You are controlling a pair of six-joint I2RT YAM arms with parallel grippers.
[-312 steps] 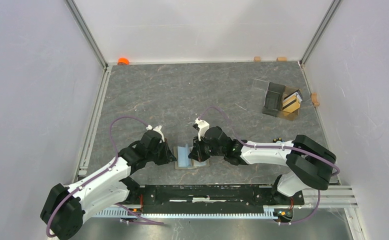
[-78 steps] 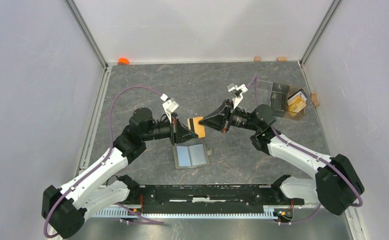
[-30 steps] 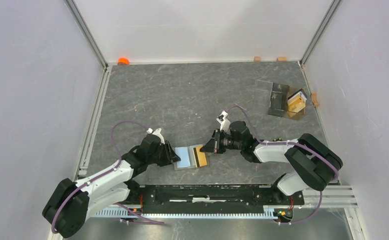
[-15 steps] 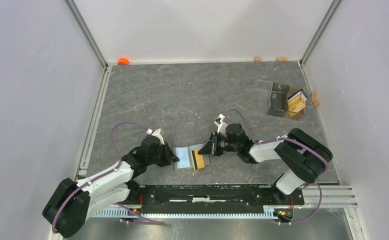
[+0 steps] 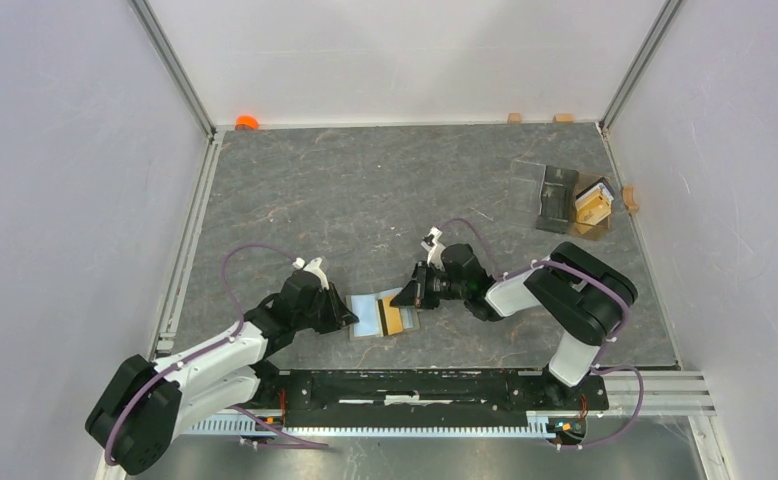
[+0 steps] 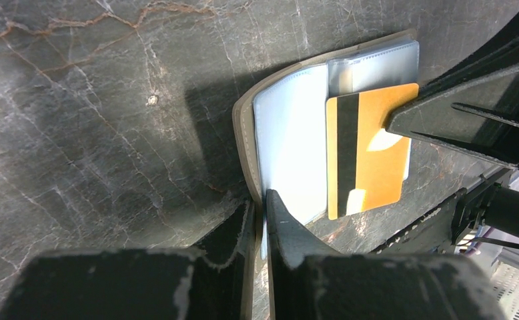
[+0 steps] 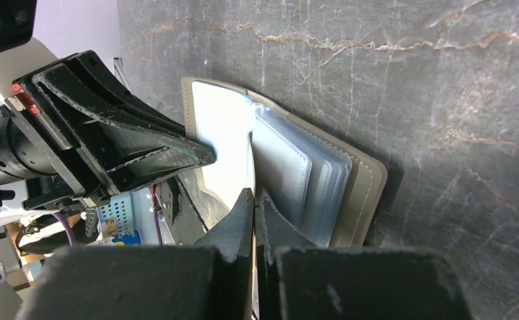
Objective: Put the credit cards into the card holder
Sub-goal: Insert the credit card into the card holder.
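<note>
While your left gripper [image 6: 260,200] pinches an edge of the open card holder [image 6: 290,133] to steady it on the table [image 6: 77,133], your right gripper [image 7: 253,197] nips the credit card [image 6: 370,160] lying across its sleeves, likely to slide it in.

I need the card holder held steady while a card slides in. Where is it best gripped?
Pinch the card holder by its free left cover edge, coming low from the left. It lies open and flat, and the card and right gripper occupy its right half. The left gripper pinches there.
</note>
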